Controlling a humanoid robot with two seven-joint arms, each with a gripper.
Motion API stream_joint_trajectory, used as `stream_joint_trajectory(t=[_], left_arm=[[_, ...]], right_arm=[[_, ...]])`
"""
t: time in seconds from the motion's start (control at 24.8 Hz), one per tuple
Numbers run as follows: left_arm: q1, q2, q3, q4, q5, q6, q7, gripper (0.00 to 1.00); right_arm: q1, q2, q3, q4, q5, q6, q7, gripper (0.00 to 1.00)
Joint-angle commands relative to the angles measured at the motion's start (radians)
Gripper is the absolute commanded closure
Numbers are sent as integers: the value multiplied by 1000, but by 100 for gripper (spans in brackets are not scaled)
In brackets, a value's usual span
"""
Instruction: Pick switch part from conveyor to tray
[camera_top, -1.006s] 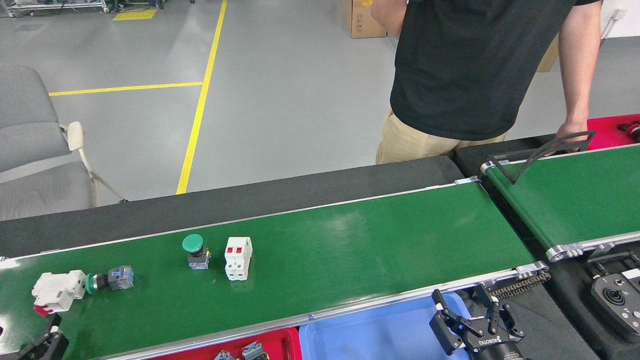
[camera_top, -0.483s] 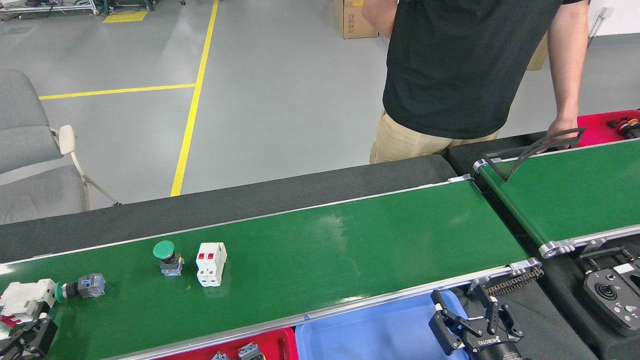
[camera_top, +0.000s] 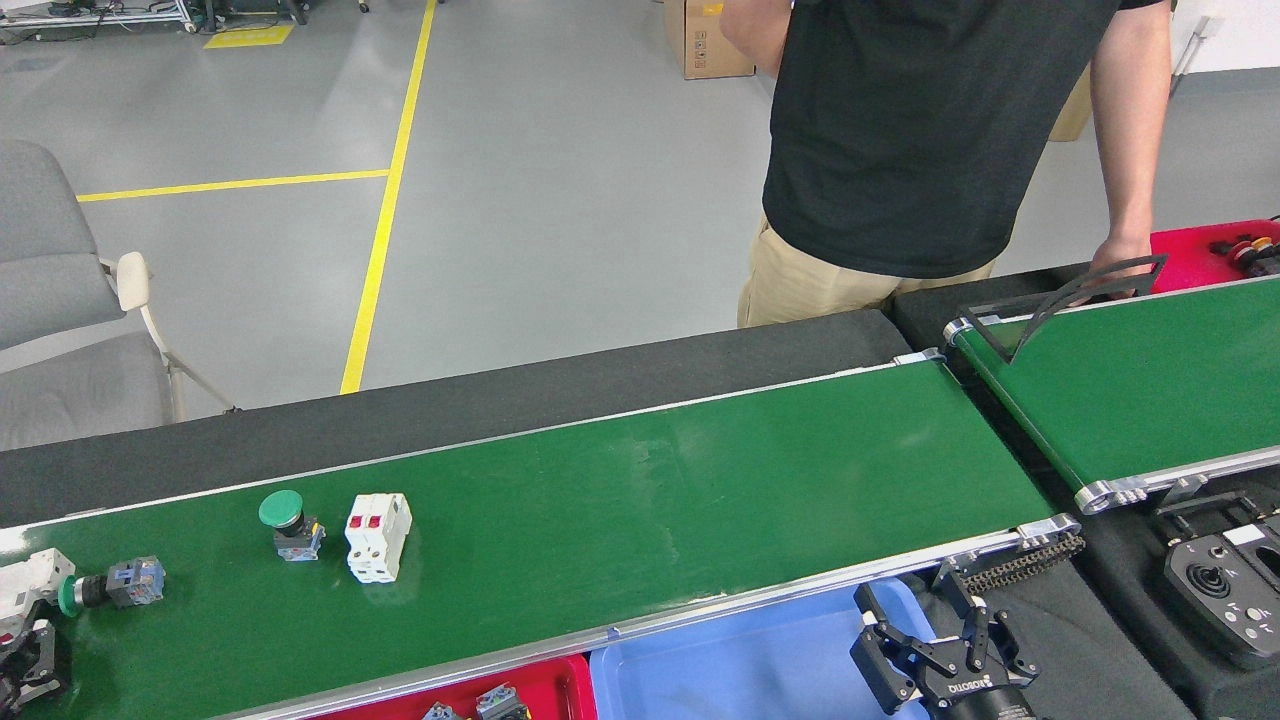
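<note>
Head view: switch parts sat at the left end of the long glossy dark-green conveyor belt, one gripped.

A white two-pole breaker block with red toggles lay on the belt with its long axis running roughly across it, just beside a green mushroom-head push-button switch. Another green-collared push-button lay on its side touching a white block at the frame's left edge. The left gripper, jaws' spacing impossible to tell, was among these parts, holding the white block at the edge. The right gripper, fingers spread and empty, hung over the light-blue plastic tray, well apart from them. A red tray already held parts.
</note>
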Motion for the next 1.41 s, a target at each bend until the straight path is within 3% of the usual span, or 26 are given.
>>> stream_joint_trajectory(t=[0.0,0.08,0.24,0.32,0.4,0.56,0.72,0.97,1.17,1.21,1.25,1.37], left_arm=[[-3,8,-2,-15,10,-18,16,81],[9,6,0,-56,24,-61,37,86],[81,-17,-2,-259,60,-176,37,86],[167,-73,-15,-420,62,-217,31,86],[256,-159,-84,-594,60,-237,28,86],[422,-263,-255,-857,57,-240,20,86],[422,-310,-474,-855,36,-233,2,86],[397,-360,-646,-855,-64,-228,0,84],[347,-440,-810,-855,-147,-185,-42,76],[331,-446,-836,-854,-162,-157,-59,71],[319,-451,-858,-854,-176,-127,-69,58],[310,-457,-942,-854,-205,-33,-73,9]], right_arm=[[-9,-6,0,-10,-2,-4,1,2],[-9,-1,0,-10,-2,-2,1,2],[-14,3,0,-10,-4,7,1,2],[-20,2,0,-10,-4,7,1,2],[-46,3,0,-10,-4,7,1,2],[-78,3,0,-10,-4,5,1,2],[-63,-9,-1,-24,-4,-2,-1,2],[-44,-112,-26,-58,-4,4,-1,2],[-40,-118,-26,-58,22,8,2,2],[-40,-117,-26,-58,40,10,4,2],[-38,-113,-26,-58,68,10,4,2],[-34,-92,-24,-58,139,14,4,3]])
